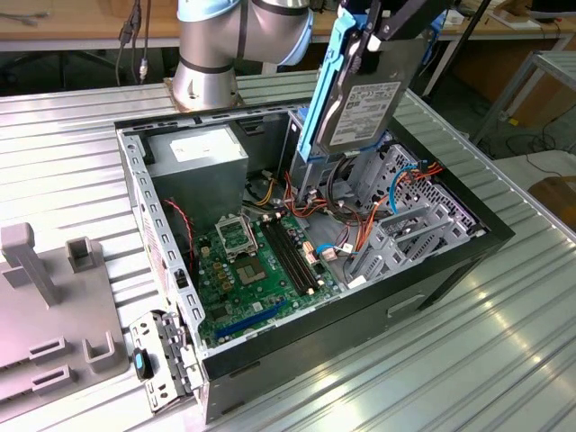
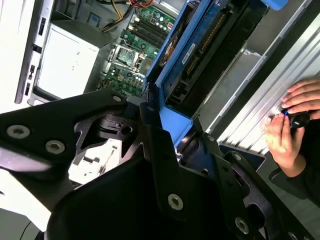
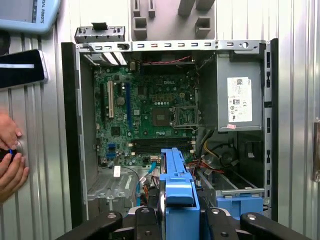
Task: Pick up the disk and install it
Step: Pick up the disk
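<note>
The disk (image 1: 362,106) hangs tilted, almost on edge, above the back right part of the open computer case (image 1: 450,256). It has a white label and a blue carrier frame (image 1: 322,90) along its side. My gripper (image 1: 369,36) is shut on the disk's upper end. In the first wrist view the blue frame (image 3: 176,187) sits between the black fingers (image 3: 145,220), over the cables beside the motherboard (image 3: 150,105). In the second wrist view the disk (image 2: 200,45) stretches away from the gripper (image 2: 170,132) towards the case.
The grey power-supply box (image 1: 200,157) sits at the case's back, and the metal drive cage (image 1: 409,211) on the exterior view's right. Loose cables (image 1: 310,193) lie under the disk. A person's hands (image 2: 290,125) rest on the table beside the case. A grey fixture (image 1: 54,297) stands on the exterior view's left.
</note>
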Controlling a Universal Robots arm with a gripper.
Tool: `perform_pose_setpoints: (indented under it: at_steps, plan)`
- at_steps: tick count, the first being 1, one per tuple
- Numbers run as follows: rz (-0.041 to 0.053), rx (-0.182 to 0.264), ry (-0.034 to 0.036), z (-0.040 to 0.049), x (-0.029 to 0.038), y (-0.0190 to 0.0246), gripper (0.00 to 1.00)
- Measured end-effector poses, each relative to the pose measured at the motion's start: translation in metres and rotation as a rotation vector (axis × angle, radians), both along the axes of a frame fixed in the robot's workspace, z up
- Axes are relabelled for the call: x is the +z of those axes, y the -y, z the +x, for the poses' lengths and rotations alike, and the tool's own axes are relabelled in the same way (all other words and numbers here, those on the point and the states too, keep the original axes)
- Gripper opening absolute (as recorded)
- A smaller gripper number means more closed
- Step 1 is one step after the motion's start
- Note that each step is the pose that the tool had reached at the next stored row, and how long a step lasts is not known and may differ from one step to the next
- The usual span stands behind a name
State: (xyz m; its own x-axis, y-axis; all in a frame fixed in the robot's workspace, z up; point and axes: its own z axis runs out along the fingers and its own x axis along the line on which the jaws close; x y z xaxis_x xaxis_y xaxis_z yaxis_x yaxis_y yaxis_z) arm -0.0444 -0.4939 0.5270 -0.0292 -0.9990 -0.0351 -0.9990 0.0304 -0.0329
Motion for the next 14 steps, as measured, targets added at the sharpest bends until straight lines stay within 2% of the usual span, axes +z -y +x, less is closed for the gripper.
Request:
perform_pose_setpoints:
  at_steps: [4, 7, 10, 12, 14]
  plan:
    - [-0.0008, 0.000, 0.0000, 0.0019, -0.0018, 0.0104, 0.37]
    - [-0.0017, 0.000, 0.0000, 0.0037, -0.0035, 0.0208, 0.37]
    - [-0.0021, 0.000, 0.0000, 0.0053, -0.0048, 0.0296, 0.37]
    - [-0.0022, 0.000, 0.0000, 0.0069, -0.0055, 0.0333, 0.37]
    - [-0.0020, 0.000, 0.0001, 0.0138, -0.0068, 0.0350, 0.37]
